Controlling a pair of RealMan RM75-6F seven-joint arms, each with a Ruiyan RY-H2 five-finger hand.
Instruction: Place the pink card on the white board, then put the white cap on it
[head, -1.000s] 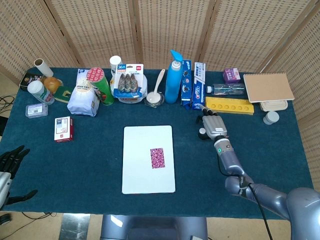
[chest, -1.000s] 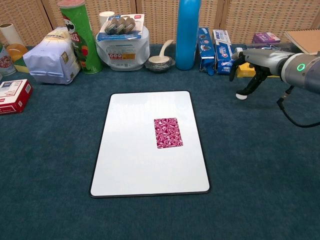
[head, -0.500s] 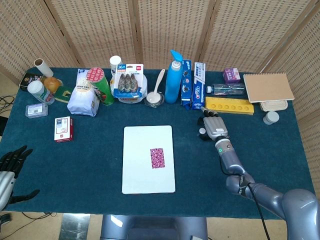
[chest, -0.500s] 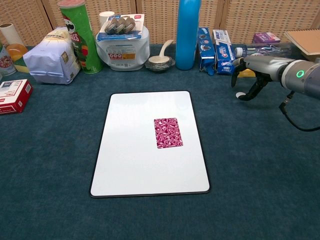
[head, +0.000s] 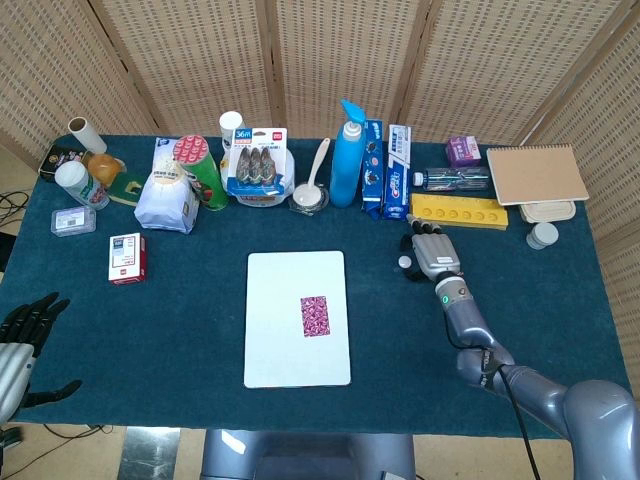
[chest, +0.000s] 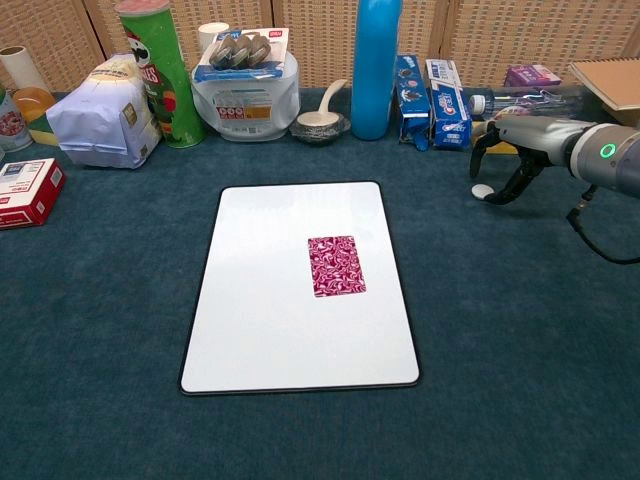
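The pink patterned card lies flat on the white board, right of its middle. The small white cap sits on the blue cloth to the right of the board. My right hand arches just above and beside the cap, fingers curved down and apart, one fingertip close to the cap's right side; it holds nothing. My left hand hangs off the table's near left corner with fingers spread and empty.
Along the back stand a chips can, a blue bottle, toothpaste boxes, a yellow tray and a notebook. A red and white box lies at the left.
My right hand has slid a little to the right, away from the board, so the cap now shows clear at the left of its fingers. The cap and card have stayed put.
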